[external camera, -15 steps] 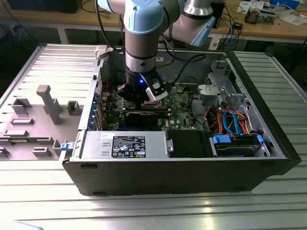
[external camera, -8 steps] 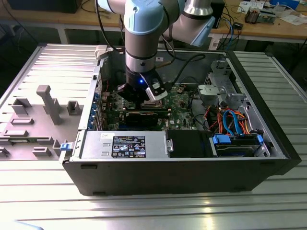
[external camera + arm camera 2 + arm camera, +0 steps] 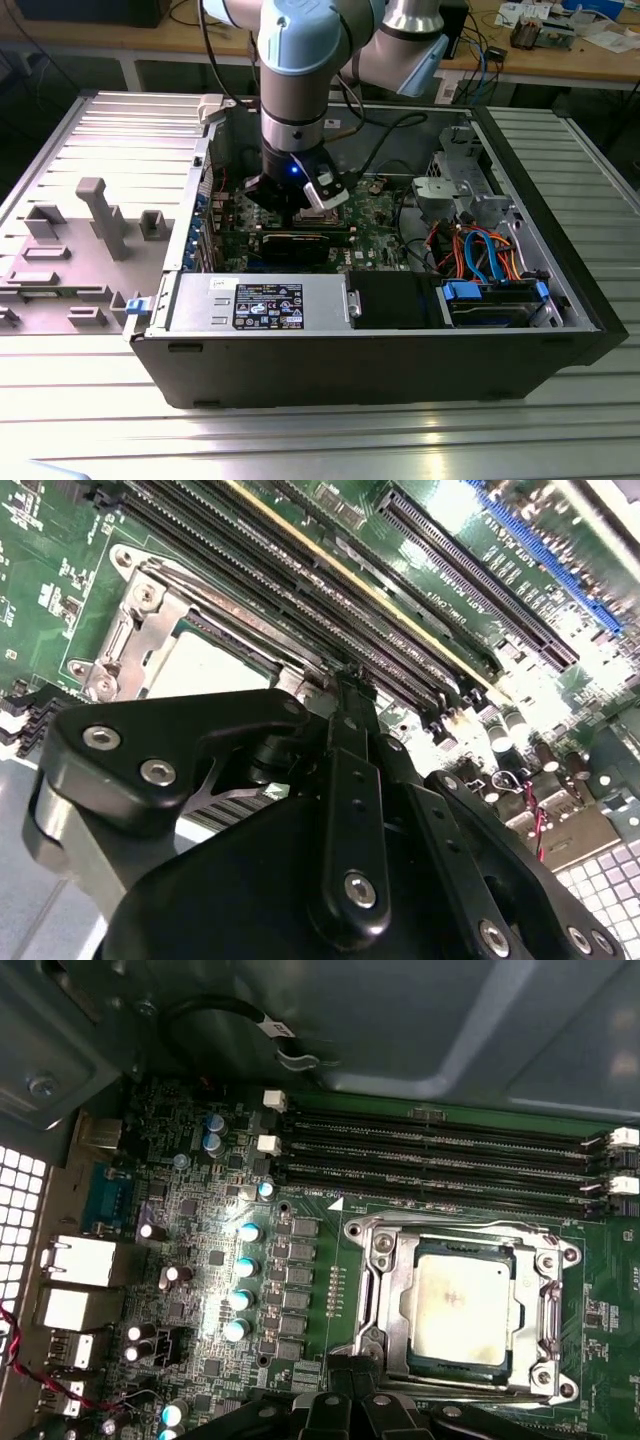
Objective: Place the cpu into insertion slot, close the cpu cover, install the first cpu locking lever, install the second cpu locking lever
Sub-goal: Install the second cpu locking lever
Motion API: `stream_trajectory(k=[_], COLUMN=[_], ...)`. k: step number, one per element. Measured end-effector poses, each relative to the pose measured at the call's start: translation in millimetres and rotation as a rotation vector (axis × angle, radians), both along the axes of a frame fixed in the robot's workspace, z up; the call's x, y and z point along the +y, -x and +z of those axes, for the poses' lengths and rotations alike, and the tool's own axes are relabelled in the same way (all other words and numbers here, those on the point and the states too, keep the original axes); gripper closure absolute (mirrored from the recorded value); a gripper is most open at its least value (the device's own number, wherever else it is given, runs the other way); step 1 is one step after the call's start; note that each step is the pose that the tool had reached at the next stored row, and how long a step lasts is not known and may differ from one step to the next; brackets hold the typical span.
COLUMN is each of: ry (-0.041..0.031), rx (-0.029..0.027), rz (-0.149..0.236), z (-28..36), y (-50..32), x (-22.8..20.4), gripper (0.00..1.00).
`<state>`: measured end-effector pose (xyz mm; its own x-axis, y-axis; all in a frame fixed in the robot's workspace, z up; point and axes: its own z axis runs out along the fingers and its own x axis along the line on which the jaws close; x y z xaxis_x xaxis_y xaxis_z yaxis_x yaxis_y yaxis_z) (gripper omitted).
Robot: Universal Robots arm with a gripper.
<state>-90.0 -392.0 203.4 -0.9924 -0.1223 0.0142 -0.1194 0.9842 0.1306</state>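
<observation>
gripper (image 3: 345,680) fingers look pinched narrow, low inside the case (image 3: 560,290) beside the memory slots (image 3: 440,1160), cpu (image 3: 462,1305) flat under its cover (image 3: 380,1290).

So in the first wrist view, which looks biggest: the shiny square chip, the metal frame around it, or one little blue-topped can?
Largest to smallest, as they look:
1. the cpu cover, since it rings the chip.
2. the cpu, lying inside that frame.
3. a blue-topped capacitor, far smaller than both.

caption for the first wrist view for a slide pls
The cpu sits in its socket under the closed silver cover, with the black gripper beside the frame and memory slots alongside.
</observation>
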Motion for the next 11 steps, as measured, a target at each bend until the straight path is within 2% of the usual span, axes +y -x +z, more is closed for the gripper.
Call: stream_trajectory(k=[1,3,4,11], ry=[-0.0029,-0.0031,-0.0031,-0.0031], rx=[0.0,-0.0002,-0.0003,-0.0003], rz=[0.005,0.005,0.005,0.005], z=[-2.4,14.5,16.2,16.9], y=[0.5,0.5,0.5,0.8], x=[1.4,1.5,1.5,1.6], gripper=[0.89,0.89,0.89,0.89])
